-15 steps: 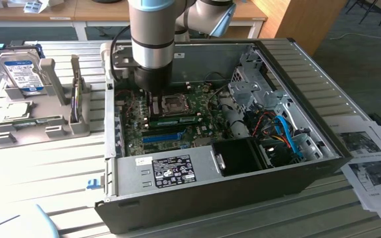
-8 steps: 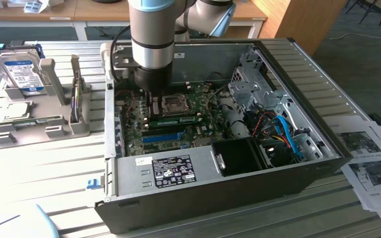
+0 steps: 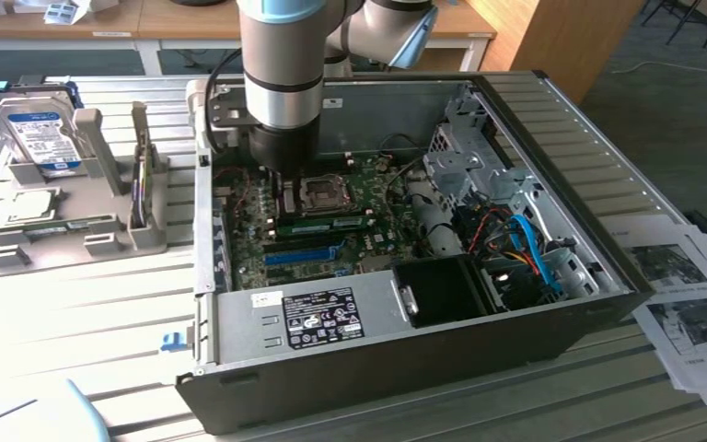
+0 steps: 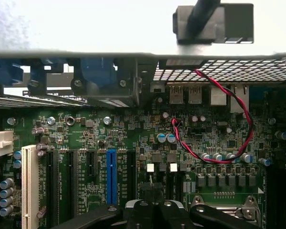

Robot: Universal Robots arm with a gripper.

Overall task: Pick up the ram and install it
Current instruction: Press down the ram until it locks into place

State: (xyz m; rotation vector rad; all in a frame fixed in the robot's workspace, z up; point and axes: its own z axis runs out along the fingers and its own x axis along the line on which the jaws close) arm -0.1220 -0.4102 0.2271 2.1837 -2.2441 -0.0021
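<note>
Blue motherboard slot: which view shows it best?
Wrist view: the blue slot lies close up, neighbouring black slots clear. The exterior view shows the slot from farther off, inside the open case.

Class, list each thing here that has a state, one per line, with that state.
computer case: side open, lying flat on the table.
gripper: shut, low over the motherboard, holding nothing visible.
ram: standing on edge in its memory slot by the CPU socket.
hard drive: upright in the grey stand.
blue slot: unoccupied.

Exterior view looks down from high; wrist view hovers close over the shared motherboard (image 3: 329,230).
</note>
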